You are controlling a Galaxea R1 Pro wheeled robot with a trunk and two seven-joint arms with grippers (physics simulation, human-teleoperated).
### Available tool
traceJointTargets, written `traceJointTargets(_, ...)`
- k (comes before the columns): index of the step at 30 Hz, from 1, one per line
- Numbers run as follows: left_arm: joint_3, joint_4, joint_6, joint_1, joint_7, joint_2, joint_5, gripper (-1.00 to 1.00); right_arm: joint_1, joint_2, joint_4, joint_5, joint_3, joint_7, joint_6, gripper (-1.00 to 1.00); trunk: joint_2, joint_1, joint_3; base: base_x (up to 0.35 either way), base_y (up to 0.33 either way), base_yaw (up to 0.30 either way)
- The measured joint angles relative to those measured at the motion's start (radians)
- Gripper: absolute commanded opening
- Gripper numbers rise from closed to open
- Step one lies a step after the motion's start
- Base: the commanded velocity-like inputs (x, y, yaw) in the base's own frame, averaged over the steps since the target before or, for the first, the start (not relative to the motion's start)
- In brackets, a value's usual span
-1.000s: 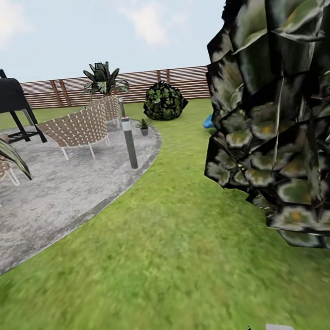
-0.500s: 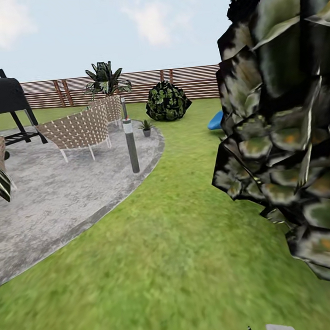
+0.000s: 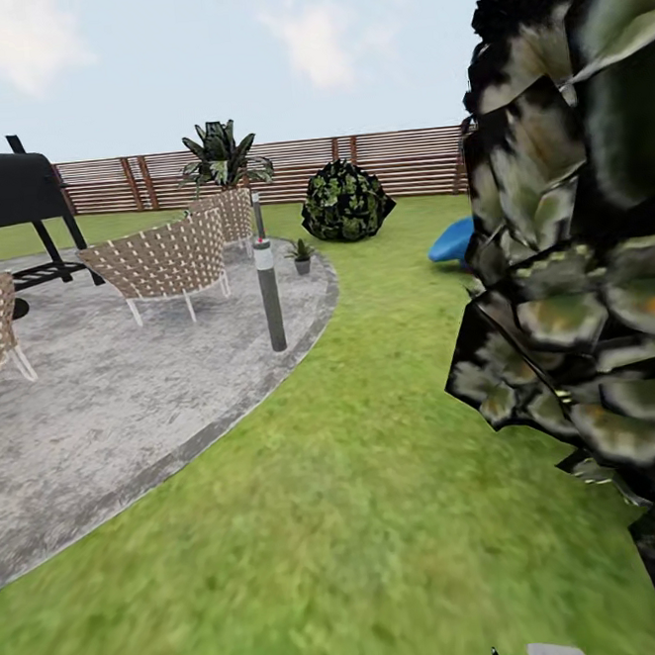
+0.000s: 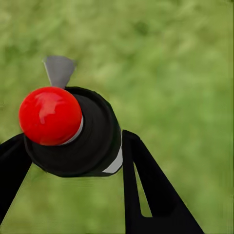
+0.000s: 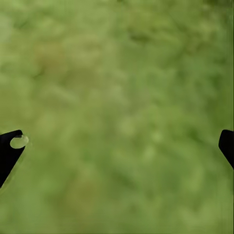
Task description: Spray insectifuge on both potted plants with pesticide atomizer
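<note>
Here your left fingers grip the pesticide atomizer over the lawn; your right fingers spread wide; a potted plant sits at 12 o'clock on the patio.

Green lawn runs from near to far under a pale blue sky with thin cloud, in even daylight. On the left lies a round mottled grey stone patio with woven chairs, a slim bollard light at its edge, and a black grill on stands at the far left. A brown slatted fence closes the far side. Before it stand a dark round shrub and a tall spiky plant. A huge dark leafy bush crowds the near right, with something blue just behind it.
</note>
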Motion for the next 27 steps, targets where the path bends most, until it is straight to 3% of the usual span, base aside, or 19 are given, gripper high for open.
traceJointTargets(12,-0.001,0.0,0.0,0.0,0.0,0.0,0.0,-1.0,0.0,0.001,0.0,0.001,0.0,0.0,0.0,1.0,0.0,0.0,0.0,0.34,0.0,0.268)
traceJointTargets(27,0.0,0.001,0.0,0.0,0.0,0.0,0.0,-1.0,0.0,0.001,0.0,0.002,0.0,0.0,0.0,1.0,0.0,0.0,0.0,0.34,0.0,0.058)
